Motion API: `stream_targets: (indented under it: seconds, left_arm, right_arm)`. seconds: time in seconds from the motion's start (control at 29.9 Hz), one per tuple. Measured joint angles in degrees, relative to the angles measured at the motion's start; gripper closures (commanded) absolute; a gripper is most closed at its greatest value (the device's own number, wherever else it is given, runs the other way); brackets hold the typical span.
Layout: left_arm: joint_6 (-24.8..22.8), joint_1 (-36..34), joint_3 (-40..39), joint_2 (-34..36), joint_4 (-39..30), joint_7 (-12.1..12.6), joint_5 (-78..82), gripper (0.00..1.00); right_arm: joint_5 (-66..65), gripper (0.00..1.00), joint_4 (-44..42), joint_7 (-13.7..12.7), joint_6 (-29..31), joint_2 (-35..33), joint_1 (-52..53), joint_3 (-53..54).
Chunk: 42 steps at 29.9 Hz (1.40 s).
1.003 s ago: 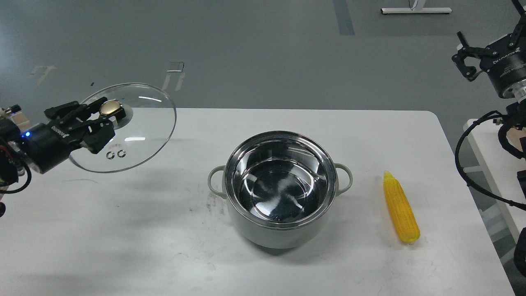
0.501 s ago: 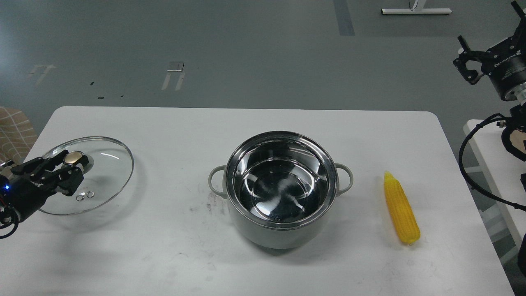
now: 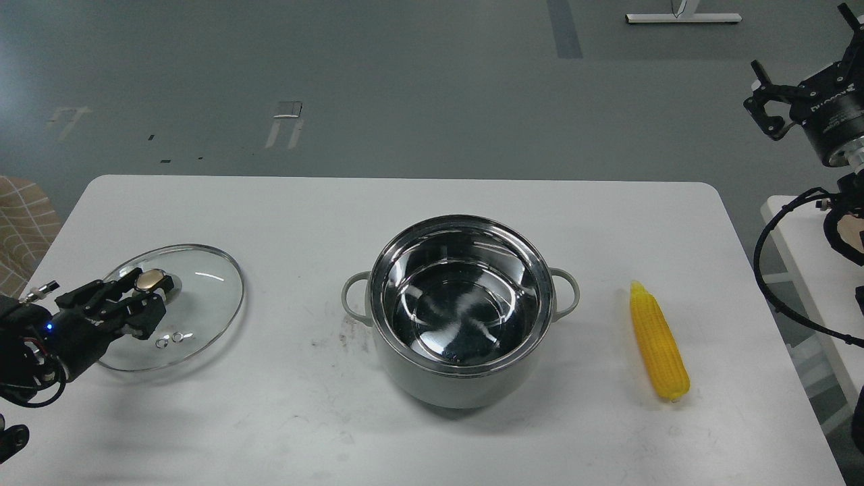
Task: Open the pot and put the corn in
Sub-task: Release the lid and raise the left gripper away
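The pot (image 3: 462,317) stands open in the middle of the white table (image 3: 432,439), its shiny steel inside empty. The corn (image 3: 658,347) lies on the table to the right of the pot, its pointed end away from me. My left gripper (image 3: 138,297) is at the table's left edge, shut on the gold knob (image 3: 152,277) of the glass lid (image 3: 196,307), which sits low at the table, well left of the pot. My right gripper (image 3: 796,54) is raised off the table's far right corner, open and empty, far from the corn.
A second white surface (image 3: 810,270) and black cables (image 3: 776,270) are beside the table's right edge. A patterned chair (image 3: 20,223) stands at the left edge. Grey floor lies beyond the table.
My left gripper carried the lid from up in the air down to the table's left side, then shifted it slightly right. My right gripper barely moved.
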Motion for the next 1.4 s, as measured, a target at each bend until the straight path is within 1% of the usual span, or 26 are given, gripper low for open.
stream_targets:
  seconds: [0.07, 0.1, 0.13, 0.2, 0.23, 0.33, 0.6, 0.63, 0.67, 0.77, 0.84, 0.97, 1.0, 1.07, 1.14, 1.2, 1.3, 1.37, 1.4]
  left_arm:
    - [0.08, 0.03, 0.02, -0.39, 0.62, -0.01, -0.02, 0.55]
    - [0.08, 0.05, 0.02, -0.52, 0.88, 0.0, -0.02, 0.43]
    - [0.1, 0.07, 0.02, -0.61, 1.08, 0.0, -0.02, 0.38]
    - [0.2, 0.08, 0.02, -0.71, 1.24, 0.0, -0.13, 0.35]
    - [0.31, 0.08, 0.02, -0.75, 1.27, 0.0, -0.39, 0.32]
    - [0.87, 0.15, 0.02, -0.78, 1.27, 0.0, -2.12, 0.28]
    - [1.31, 0.01, -0.84, -0.71, 1.19, 0.0, -9.2, 0.24]
    - [1.31, -0.45, -1.01, -0.48, 1.15, 0.0, -10.79, 0.22]
    - [1.31, -1.41, -1.21, -0.19, 1.15, 0.01, -13.22, 0.21]
    - [-0.05, -7.76, -1.59, 0.31, 1.11, 0.01, -23.45, 0.2]
    - [-2.99, -11.96, -1.61, 0.38, 1.11, 0.01, -30.57, 0.19]
    - [-12.78, -20.25, -1.72, 0.2, 1.1, 0.01, -45.76, 0.16]
    - [-14.73, -22.31, -1.75, 0.1, 1.1, 0.01, -49.47, 0.13]
    - [-17.62, -25.72, -1.95, 0.04, 1.11, 0.01, -55.66, 0.1]
    - [-20.95, -29.32, -2.19, 0.02, 1.14, 0.01, -61.97, 0.1]
    - [-26.55, -33.29, -2.26, -0.18, 1.27, 0.01, -69.15, 0.1]
    - [-33.24, -36.83, -2.8, -1.22, 2.42, 0.01, -76.2, 0.09]
    - [-36.58, -38.28, -3.89, -3.22, 4.54, 0.01, -79.2, 0.08]
    - [-37.88, -38.68, -4.66, -4.49, 5.91, 0.01, -80.14, 0.04]
  right_arm:
    - [0.0, 0.0, 0.0, 0.01, 0.0, 0.0, 0.0, -0.03]
    - [0.0, 0.0, 0.0, 0.01, 0.0, -0.01, 0.0, -0.04]
    - [0.0, 0.0, 0.0, 0.01, 0.0, -0.03, 0.0, -0.04]
    - [0.0, 0.0, 0.0, 0.03, 0.0, -0.03, 0.0, -0.04]
    - [0.0, 0.0, 0.0, 0.03, 0.0, -0.03, 0.0, -0.06]
    - [0.0, 0.0, 0.0, 0.03, 0.0, -0.03, 0.0, -0.09]
    - [0.0, 0.0, 0.0, 0.03, 0.0, -0.22, 0.0, -0.1]
    - [0.0, 0.0, 0.0, 0.03, 0.0, -0.24, 0.0, -0.11]
    - [0.0, 0.0, 0.04, 0.03, 0.0, -0.28, 0.0, -0.11]
    - [-0.36, 0.0, 1.97, 0.01, 0.0, -1.06, -0.6, -0.53]
    - [-1.17, 0.0, 4.0, 0.0, 0.0, -2.16, -1.48, -1.71]
    - [-4.46, 0.0, 9.17, -0.02, 0.0, -4.29, -3.92, -4.55]
    - [-5.55, 0.0, 9.94, -0.04, 0.0, -4.77, -4.4, -4.95]
    - [-7.32, 0.0, 10.74, -0.32, 0.0, -5.77, -4.79, -5.77]
    - [-9.15, 0.0, 11.49, -1.14, 0.0, -7.68, -4.84, -7.8]
    - [-11.72, 0.0, 13.64, -2.18, 0.0, -11.27, -4.49, -12.49]
    - [-15.66, 0.0, 18.27, -2.67, 0.0, -16.49, -3.96, -18.9]
    - [-20.15, 0.0, 23.03, -2.72, 0.01, -20.28, -4.05, -22.74]
    - [-23.22, 0.0, 25.77, -2.73, 0.02, -22.28, -4.3, -24.46]
